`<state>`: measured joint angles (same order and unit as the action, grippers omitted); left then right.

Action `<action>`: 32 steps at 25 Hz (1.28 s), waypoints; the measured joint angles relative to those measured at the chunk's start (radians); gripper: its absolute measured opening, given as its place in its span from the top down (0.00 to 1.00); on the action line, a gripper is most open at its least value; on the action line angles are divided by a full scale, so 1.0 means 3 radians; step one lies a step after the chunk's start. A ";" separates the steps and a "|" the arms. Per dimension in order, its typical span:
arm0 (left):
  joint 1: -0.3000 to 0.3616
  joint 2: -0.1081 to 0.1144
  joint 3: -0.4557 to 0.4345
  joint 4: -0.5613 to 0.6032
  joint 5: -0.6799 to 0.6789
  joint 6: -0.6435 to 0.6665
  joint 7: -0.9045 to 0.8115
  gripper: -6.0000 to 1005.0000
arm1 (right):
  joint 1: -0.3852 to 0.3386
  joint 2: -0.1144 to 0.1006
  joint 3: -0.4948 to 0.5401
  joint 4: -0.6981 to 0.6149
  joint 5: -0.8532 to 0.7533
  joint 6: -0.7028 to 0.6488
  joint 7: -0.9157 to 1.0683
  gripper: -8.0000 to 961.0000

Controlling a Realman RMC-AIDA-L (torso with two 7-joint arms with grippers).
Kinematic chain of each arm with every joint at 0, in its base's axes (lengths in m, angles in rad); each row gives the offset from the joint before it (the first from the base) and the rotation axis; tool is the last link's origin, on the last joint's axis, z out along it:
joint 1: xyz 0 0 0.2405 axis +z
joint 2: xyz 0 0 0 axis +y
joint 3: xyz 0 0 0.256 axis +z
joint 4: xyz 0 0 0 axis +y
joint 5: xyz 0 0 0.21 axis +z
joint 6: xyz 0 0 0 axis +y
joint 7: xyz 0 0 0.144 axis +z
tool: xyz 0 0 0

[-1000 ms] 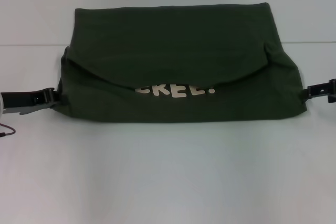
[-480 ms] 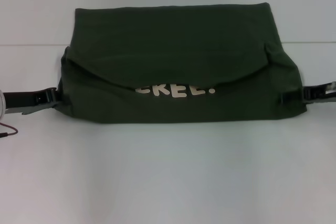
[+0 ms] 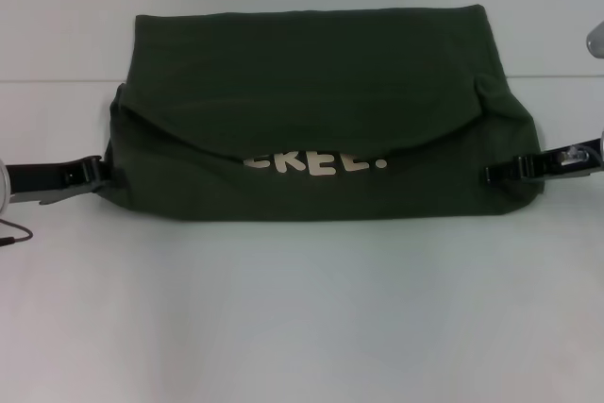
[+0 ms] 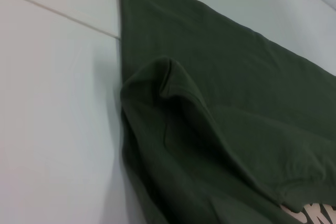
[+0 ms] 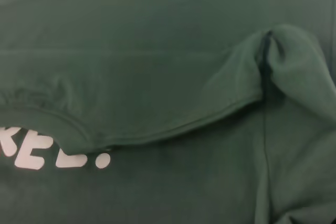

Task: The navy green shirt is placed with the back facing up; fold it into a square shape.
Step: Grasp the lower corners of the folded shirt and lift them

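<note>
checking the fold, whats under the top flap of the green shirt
Under the folded-over flap of the navy green shirt, white lettering peeks out; its upper part and earlier letters stay covered.

A: Head view: from where, facing which way?

B: From above, looking forward and down; the whole navy green shirt (image 3: 321, 120) lies on the desk (image 3: 302, 309).

A: The wrist views?

B: Both sit close to the cloth. The left wrist view looks along the shirt's left edge (image 4: 220, 129), with desk beside it. The right wrist view is filled by cloth.

A: Shared parts?

B: The white lettering (image 3: 316, 164) appears in all three views.
</note>
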<state>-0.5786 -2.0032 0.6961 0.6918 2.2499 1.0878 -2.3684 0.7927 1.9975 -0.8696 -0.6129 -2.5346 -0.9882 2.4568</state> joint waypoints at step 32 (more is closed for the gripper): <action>0.0037 0.0085 0.0024 0.0092 0.0011 0.0369 0.0000 0.95 | -0.0205 -0.0083 0.0230 -0.0588 -0.0321 -0.0692 0.0261 0.92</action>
<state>-0.5675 -1.9778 0.7033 0.7193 2.2532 1.1984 -2.3683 0.7312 1.9727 -0.8007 -0.7893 -2.6308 -1.1958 2.5352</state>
